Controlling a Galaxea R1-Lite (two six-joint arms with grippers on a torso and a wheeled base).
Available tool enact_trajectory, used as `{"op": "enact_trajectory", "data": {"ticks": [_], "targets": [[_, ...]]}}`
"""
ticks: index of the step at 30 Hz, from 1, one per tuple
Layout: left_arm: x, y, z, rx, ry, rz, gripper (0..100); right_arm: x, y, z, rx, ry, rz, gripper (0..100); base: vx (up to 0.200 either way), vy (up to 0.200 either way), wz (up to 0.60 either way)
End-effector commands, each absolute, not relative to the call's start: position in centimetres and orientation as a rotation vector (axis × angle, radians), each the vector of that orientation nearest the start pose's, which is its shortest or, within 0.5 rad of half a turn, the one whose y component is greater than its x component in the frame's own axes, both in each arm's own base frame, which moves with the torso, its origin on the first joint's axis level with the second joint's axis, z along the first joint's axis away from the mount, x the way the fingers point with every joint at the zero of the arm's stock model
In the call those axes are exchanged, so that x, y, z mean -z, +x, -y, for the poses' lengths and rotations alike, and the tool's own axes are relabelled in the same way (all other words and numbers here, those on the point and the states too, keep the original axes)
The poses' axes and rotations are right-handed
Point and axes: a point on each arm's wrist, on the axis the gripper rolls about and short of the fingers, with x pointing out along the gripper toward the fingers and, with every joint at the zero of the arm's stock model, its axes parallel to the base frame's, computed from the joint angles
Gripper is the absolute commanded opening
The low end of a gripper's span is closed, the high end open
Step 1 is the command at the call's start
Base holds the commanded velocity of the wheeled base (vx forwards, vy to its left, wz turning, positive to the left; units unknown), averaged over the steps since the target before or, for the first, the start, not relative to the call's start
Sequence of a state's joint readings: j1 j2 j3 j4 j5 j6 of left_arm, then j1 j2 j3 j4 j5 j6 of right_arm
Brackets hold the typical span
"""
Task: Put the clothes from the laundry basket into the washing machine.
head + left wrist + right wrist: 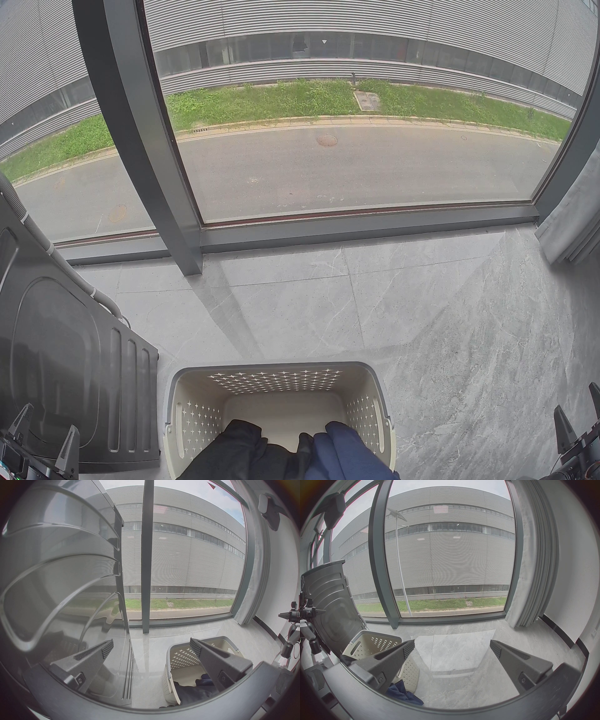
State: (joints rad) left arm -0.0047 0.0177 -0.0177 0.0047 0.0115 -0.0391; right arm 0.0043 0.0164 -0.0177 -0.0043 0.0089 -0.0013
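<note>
Dark and blue clothes (287, 453) heaped in laundry basket (278, 370) on floor (437, 325) beside washing machine (62, 362) (hose (62, 262) along its edge); left gripper (50, 419) and right gripper (576, 400) flank it, jaws spread, likely readied for a grab.

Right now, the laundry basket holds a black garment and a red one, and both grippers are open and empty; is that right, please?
Not quite: beside the black garment in the laundry basket lies a dark blue garment, not a red one, as the head view shows. The rest stands: the left gripper and right gripper are open and empty.
</note>
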Motion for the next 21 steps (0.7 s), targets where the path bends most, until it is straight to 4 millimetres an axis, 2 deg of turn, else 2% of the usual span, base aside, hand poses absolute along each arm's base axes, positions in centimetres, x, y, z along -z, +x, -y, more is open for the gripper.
{"op": "enact_trajectory", "data": {"ticks": [1,21], "targets": [[-7.59,-2.28,-0.04,-0.008,-0.040,-0.004,100,-7.60,-2.27,-0.01,-0.014,-0.002,0.003,100,0.200,0.000,0.00],[-7.59,-2.28,-0.04,-0.008,-0.041,-0.004,100,-7.60,-2.27,-0.01,-0.015,-0.002,0.003,100,0.000,0.000,0.00]]}}
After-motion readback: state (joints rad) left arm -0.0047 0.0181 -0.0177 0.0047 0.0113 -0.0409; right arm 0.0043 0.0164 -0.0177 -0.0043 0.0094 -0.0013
